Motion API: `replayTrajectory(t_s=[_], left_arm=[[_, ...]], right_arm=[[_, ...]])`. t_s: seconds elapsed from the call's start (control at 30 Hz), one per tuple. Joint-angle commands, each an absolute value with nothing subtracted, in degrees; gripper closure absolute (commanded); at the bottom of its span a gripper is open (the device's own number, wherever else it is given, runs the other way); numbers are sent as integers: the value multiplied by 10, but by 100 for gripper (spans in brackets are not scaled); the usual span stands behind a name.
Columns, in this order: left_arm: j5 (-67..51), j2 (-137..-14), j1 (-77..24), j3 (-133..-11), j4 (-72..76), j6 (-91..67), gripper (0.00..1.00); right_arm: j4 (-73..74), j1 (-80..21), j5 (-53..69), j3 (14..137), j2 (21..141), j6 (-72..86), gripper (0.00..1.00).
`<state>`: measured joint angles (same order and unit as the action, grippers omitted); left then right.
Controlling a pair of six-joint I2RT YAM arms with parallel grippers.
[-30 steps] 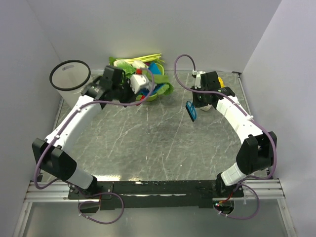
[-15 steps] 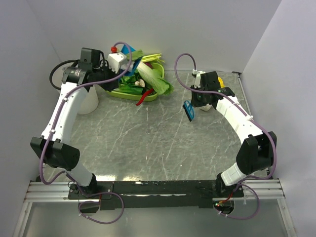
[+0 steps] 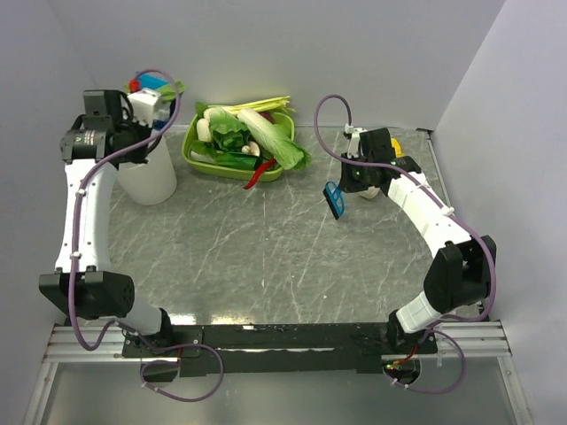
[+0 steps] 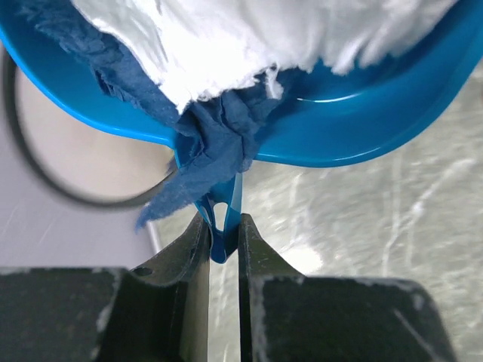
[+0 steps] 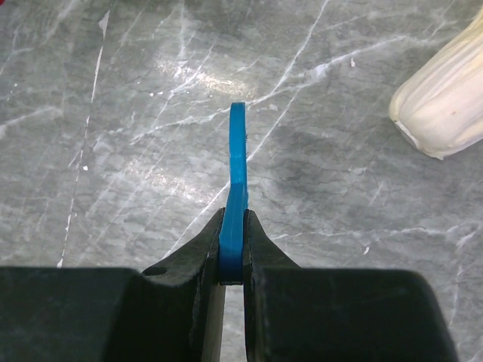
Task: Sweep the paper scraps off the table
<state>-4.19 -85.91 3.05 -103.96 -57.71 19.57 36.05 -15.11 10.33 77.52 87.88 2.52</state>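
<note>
Rail (image 3: pixel 283 336), black, edges the bottom of the overhead frame; beyond it lies the table (image 3: pixel 266 257), grey-green and veined. Right of centre, the right gripper (image 5: pixel 234 226) pinches a thin blue tool (image 5: pixel 238 166) edge-on above the marble, near a cream ribbed object (image 5: pixel 441 113). Farther back, at upper centre, a lime-green tray (image 3: pixel 197 161) holds leafy vegetables (image 3: pixel 235 142). At upper left, the left gripper (image 4: pixel 224 230) is pressed onto the handle of a blue dustpan (image 4: pixel 339 143), raised above a white bin (image 3: pixel 149 181). The paper scraps (image 4: pixel 249 38), white and dark blue, sit heaped in the pan; one dark blue scrap (image 4: pixel 217 139) droops over the lip by the handle. Probable hazard: in the wrist view the bin's mouth shows only at the left, under part of the pan, so tipping from here could spill scraps back onto the table, the hanging piece first; the narrow hold on the handle could also let the pan twist.
</note>
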Motion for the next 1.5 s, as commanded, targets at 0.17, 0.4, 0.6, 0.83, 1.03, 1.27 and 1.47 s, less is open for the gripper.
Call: replayTrajectory(t_s=[0.17,0.4,0.6,0.83,1.03,1.27,1.47], left_arm=[[102,-879,118,-1104,-616,257,99],[235,-928,143,-1142,-561,471,99],[329,-935,147,-1085,-412,724,99],[401,-928,147,-956,-155,984,99],[415,-925,134,-925,-69,1019,98],[424,-933,135,-955,-147,957,99],[415,-915,138,-926,-127,962,99]], right_arm=[[338,-152,123,766,880,41,100],[334,-153,127,765,880,44,100],[332,-152,128,766,877,44,100],[324,-152,122,752,861,38,100],[322,-152,114,730,842,33,100],[324,-149,125,735,849,39,100],[329,-150,127,754,865,38,100]])
